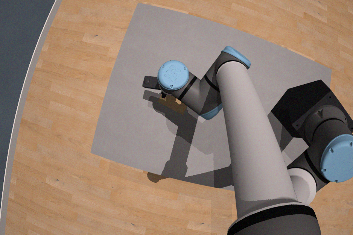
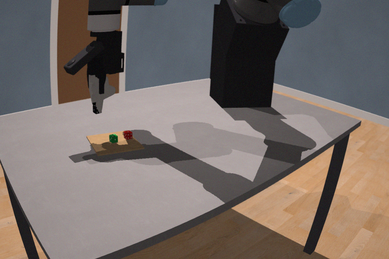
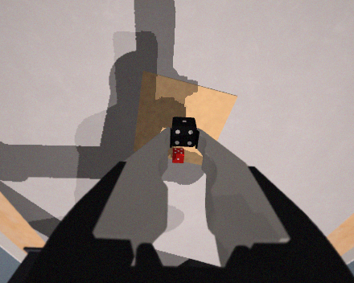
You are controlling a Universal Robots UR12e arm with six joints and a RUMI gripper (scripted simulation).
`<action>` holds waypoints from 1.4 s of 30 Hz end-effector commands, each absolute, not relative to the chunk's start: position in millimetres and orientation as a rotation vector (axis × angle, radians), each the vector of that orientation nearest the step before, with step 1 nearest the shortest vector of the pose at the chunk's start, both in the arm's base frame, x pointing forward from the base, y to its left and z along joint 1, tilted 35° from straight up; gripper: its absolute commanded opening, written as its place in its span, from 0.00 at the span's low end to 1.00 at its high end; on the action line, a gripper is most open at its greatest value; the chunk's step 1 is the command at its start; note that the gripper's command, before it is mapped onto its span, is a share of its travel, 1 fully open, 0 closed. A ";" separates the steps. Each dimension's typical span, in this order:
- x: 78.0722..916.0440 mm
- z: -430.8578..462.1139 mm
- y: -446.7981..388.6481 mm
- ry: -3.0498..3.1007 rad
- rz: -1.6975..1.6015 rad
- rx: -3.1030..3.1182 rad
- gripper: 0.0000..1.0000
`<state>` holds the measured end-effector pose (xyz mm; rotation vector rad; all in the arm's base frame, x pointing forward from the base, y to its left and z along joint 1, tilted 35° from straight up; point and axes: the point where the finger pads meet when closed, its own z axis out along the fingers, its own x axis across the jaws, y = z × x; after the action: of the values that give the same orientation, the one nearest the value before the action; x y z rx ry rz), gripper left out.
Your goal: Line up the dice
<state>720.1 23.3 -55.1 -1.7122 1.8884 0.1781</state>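
My gripper (image 2: 96,110) (image 3: 183,129) is shut on a black die (image 3: 183,132) (image 2: 96,111) and holds it in the air above the far left part of the tan mat (image 2: 98,139) (image 3: 216,108) (image 1: 174,106). The die's face toward the wrist camera shows four pips. A green die (image 2: 113,138) and a red die (image 2: 127,134) (image 3: 178,155) sit flat on the mat, side by side. In the wrist view the black die hides the green one. In the overhead view the wrist covers the gripper and all the dice.
The mat lies on a grey table (image 2: 156,202) (image 1: 142,41). The robot's black base pedestal (image 2: 244,61) (image 1: 308,98) stands at the table's far right. The arm casts wide shadows over the mat and table.
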 end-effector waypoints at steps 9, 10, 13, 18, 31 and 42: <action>733.5 -87.3 41.2 1.888 0.177 -1.712 0.03; 735.1 -91.4 43.6 1.888 0.177 -1.712 0.03; 740.0 -103.6 50.4 1.888 0.177 -1.712 0.03; 744.3 -114.5 56.5 1.888 0.177 -1.712 0.03; 751.1 -131.4 66.1 1.888 0.177 -1.712 0.03; 751.1 -131.4 66.1 1.888 0.177 -1.712 0.03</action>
<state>750.7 66.4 -131.8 -1.7123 1.8887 0.1781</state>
